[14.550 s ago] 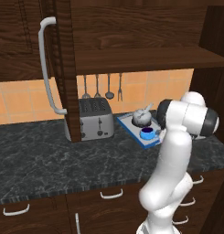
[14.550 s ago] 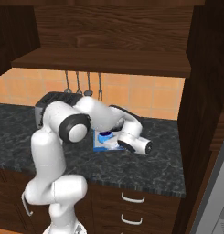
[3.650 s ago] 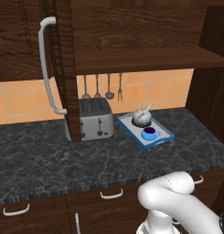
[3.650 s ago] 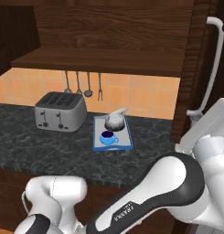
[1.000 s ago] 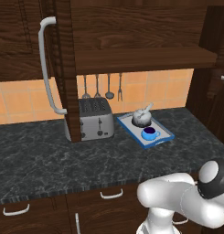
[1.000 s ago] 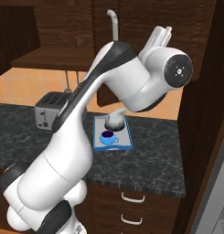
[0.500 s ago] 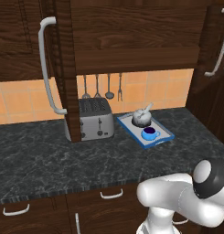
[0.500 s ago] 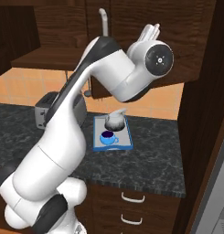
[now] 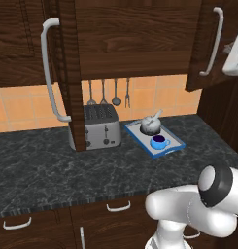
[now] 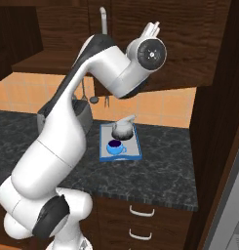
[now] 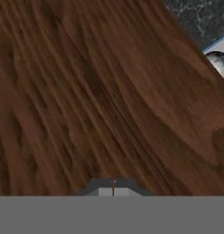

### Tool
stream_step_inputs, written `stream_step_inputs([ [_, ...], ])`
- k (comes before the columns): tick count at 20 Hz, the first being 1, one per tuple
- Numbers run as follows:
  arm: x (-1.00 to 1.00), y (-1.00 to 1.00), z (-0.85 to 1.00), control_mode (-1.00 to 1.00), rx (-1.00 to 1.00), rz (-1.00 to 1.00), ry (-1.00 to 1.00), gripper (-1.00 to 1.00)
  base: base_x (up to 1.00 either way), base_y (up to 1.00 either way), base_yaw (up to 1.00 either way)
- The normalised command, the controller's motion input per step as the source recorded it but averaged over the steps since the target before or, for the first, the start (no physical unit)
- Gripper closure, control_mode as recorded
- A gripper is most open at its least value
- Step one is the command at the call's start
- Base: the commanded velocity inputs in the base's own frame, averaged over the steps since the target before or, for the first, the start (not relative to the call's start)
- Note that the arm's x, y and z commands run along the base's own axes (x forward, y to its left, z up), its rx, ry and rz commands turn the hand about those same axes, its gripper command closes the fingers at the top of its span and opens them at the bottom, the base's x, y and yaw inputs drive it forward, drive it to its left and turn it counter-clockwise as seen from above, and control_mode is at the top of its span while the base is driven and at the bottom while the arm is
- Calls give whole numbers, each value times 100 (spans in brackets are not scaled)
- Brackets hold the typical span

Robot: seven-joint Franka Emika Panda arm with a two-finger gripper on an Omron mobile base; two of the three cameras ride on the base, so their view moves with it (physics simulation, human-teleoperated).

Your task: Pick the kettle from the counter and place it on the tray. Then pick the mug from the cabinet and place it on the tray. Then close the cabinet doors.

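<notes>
Fingers [image 11: 113,188] are pressed together with nothing between them, right up against woodgrain that I take to be a door. From my right base camera I see the hand raised high in front of the cabinet [image 10: 165,44].

On the worktop [image 9: 52,170] I count one tray [image 9: 140,138], blue-rimmed, and it carries two things: one kettle [image 9: 150,125] toward the back and one blue mug [image 9: 159,142] in front of it, close together but whether they touch I cannot tell. One toaster [image 9: 101,126] stands just left of the tray. Four utensils [image 9: 114,92] hang on the tiled wall behind it.

Two doors show from my left base camera, each with one bar handle: the left door [image 9: 69,73] stands edge-on to me, wide open, and the right door [image 9: 208,44] hangs partly swung out.
</notes>
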Motion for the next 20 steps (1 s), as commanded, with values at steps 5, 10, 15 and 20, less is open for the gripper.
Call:
stream_step_inputs([
  [5, 78, 38, -21, -100, 0, 0, 0, 100, 0, 0, 0],
  [10, 64, 28, -28, -100, 0, -1, -3, 100, 0, 0, 0],
  [15, 75, 23, -26, -100, 0, -1, 0, 100, 0, 0, 0],
  [20, 86, 26, -23, -100, 0, 0, -1, 100, 0, 0, 0],
])
